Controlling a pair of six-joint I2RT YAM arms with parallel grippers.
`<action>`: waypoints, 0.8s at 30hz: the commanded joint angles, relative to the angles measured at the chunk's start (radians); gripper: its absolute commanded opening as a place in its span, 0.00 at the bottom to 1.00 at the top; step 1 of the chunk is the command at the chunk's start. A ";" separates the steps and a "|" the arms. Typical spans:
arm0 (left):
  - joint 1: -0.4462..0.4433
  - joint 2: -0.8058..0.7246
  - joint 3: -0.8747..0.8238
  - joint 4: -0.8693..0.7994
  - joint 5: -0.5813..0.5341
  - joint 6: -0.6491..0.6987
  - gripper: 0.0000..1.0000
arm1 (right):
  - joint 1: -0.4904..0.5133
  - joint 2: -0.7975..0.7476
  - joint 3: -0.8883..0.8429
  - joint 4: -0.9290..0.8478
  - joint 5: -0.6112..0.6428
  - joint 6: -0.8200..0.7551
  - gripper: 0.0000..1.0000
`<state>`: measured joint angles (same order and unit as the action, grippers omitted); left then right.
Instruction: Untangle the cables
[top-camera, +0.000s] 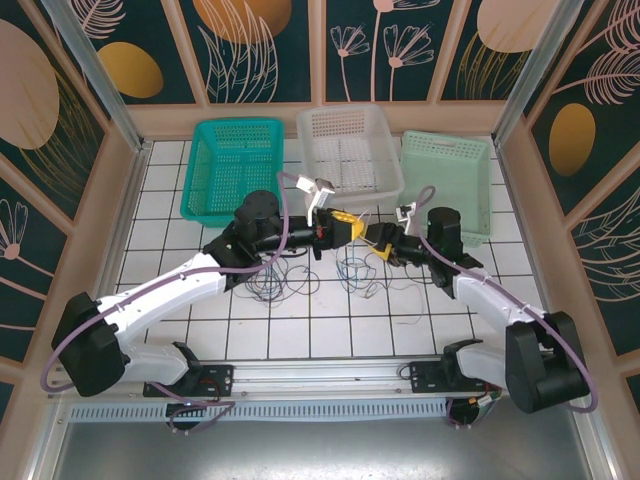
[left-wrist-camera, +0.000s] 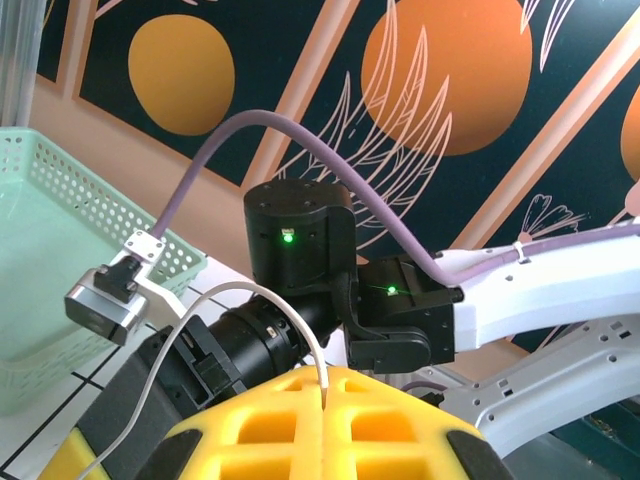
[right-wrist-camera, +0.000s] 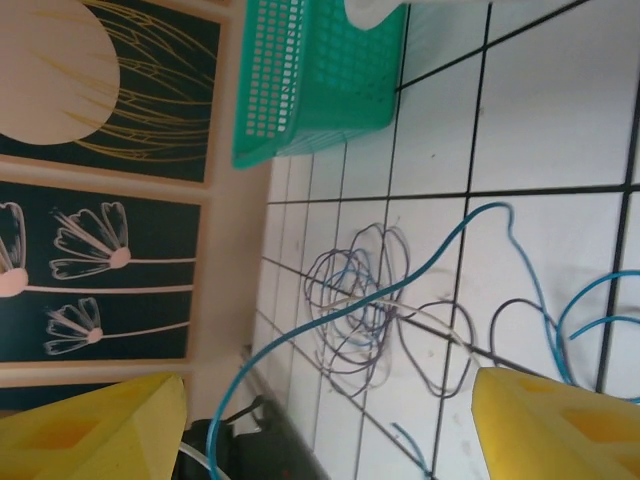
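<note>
Quite a bit is hard to read here tbh. From above, the cables (top-camera: 283, 275) are seen as thin loops on the white-tiled table (top-camera: 330, 320). Single strands can't be told apart, and part of the heap is tucked under the left forearm. That heap lies at about 8 o'clock from the left gripper (top-camera: 343, 225), and a second bunch at about 7 o'clock from the right gripper (top-camera: 381, 245). In the left wrist view the yellow fingers (left-wrist-camera: 260, 425) are cut off by the bottom edge. They're pressed together on a white cable (left-wrist-camera: 245, 288), which arcs up out of the seam and drops off toward 7 o'clock. In the right wrist view the two yellow fingers are clipped at the bottom corners and spread wide. A blue cable (right-wrist-camera: 450, 240) is swept across the gap between them; whether it's touched can't be told, and its lower end runs off the bottom edge in front of something dark. A knotted tangle (right-wrist-camera: 360, 310) lies on the table at 12 o'clock from that gap.
</note>
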<state>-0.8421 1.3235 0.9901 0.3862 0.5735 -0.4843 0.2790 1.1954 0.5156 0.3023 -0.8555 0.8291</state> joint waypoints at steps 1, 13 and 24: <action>0.007 0.014 0.005 0.029 0.029 0.036 0.00 | 0.012 0.036 0.031 0.088 -0.084 0.124 0.76; 0.004 0.028 0.000 0.054 0.069 0.042 0.00 | 0.051 0.183 0.057 0.242 -0.082 0.245 0.77; 0.003 0.012 -0.011 0.071 0.092 0.046 0.00 | 0.081 0.259 0.078 0.365 -0.047 0.334 0.73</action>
<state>-0.8425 1.3441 0.9867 0.4053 0.6327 -0.4557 0.3424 1.4361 0.5613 0.5735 -0.9092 1.1213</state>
